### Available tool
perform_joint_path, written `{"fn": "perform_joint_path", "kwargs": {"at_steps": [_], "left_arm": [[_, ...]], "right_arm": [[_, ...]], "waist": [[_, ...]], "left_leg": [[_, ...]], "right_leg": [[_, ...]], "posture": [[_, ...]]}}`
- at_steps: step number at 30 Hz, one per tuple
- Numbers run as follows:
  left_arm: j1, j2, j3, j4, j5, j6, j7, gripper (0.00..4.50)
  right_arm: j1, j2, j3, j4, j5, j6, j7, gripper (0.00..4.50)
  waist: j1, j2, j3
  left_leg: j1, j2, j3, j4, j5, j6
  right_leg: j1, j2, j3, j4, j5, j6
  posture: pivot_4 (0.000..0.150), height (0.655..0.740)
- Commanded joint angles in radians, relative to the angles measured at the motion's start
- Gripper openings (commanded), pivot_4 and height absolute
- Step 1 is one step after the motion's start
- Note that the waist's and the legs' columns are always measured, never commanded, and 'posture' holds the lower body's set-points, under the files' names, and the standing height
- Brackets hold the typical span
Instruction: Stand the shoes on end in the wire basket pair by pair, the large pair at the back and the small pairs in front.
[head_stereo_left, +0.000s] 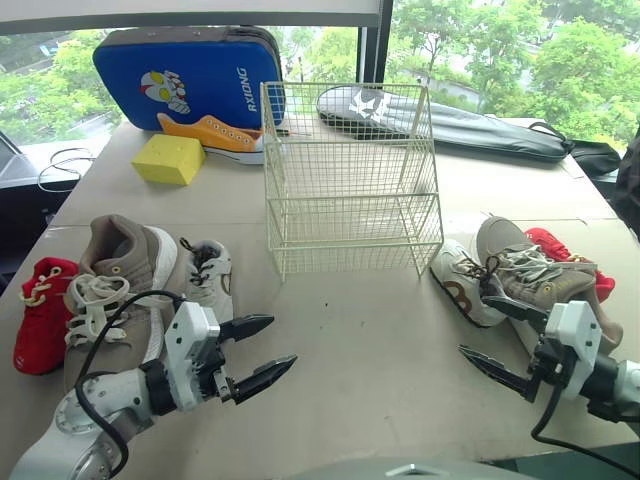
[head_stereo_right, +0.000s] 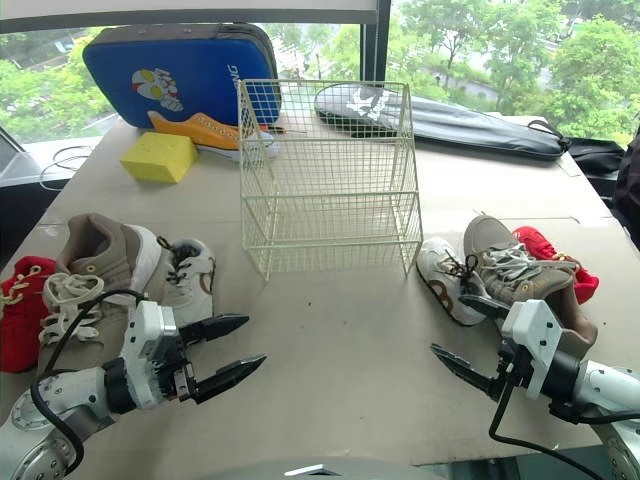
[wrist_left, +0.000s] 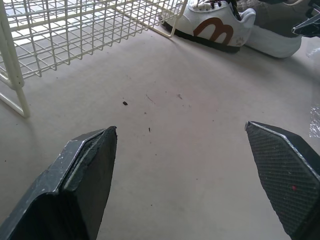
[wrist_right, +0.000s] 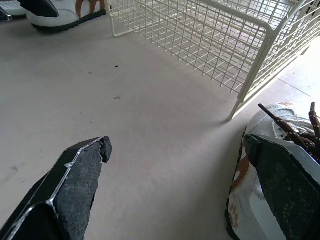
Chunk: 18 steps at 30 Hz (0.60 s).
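Note:
The empty cream wire basket (head_stereo_left: 350, 180) stands mid-table. To its left lie a large tan shoe (head_stereo_left: 115, 270), a small white shoe (head_stereo_left: 208, 278) and a small red shoe (head_stereo_left: 42, 312). On the right lie a small white shoe (head_stereo_left: 465, 285), a large tan shoe (head_stereo_left: 540, 275) and a red shoe (head_stereo_left: 565, 250) behind it. My left gripper (head_stereo_left: 280, 342) is open over bare table, just in front of the left white shoe. Open too, my right gripper (head_stereo_left: 475, 326) has its far finger (wrist_right: 285, 185) beside the right white shoe (wrist_right: 245, 200). Neither holds anything.
An orange shoe (head_stereo_left: 210, 135), a yellow block (head_stereo_left: 170, 158) and a blue case (head_stereo_left: 190, 75) sit at the back left. A black racket bag (head_stereo_left: 450, 120) lies behind the basket. Bare table (head_stereo_left: 370, 330) stretches between the grippers in front of the basket.

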Motion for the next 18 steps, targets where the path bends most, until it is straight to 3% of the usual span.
{"fn": "perform_joint_path", "kwargs": {"at_steps": [1, 18], "left_arm": [[-0.006, -0.006, 0.006, -0.019, -0.015, 0.002, 0.009, 4.5], [-0.03, -0.017, 0.013, -0.053, -0.059, 0.047, 0.068, 4.5]], "right_arm": [[-0.008, 0.004, -0.002, -0.012, 0.002, -0.03, 0.006, 4.44], [-0.068, 0.006, 0.048, 0.001, 0.006, -0.022, -0.006, 4.44]], "waist": [[0.002, 0.0, 0.0], [0.004, 0.0, 0.0]], "left_leg": [[0.0, 0.0, 0.0, 0.0, 0.0, 0.0], [0.0, 0.0, 0.0, 0.0, 0.0, 0.0]], "right_leg": [[0.0, 0.0, 0.0, 0.0, 0.0, 0.0], [0.0, 0.0, 0.0, 0.0, 0.0, 0.0]], "posture": [[0.15, 0.74], [0.15, 0.74]]}}
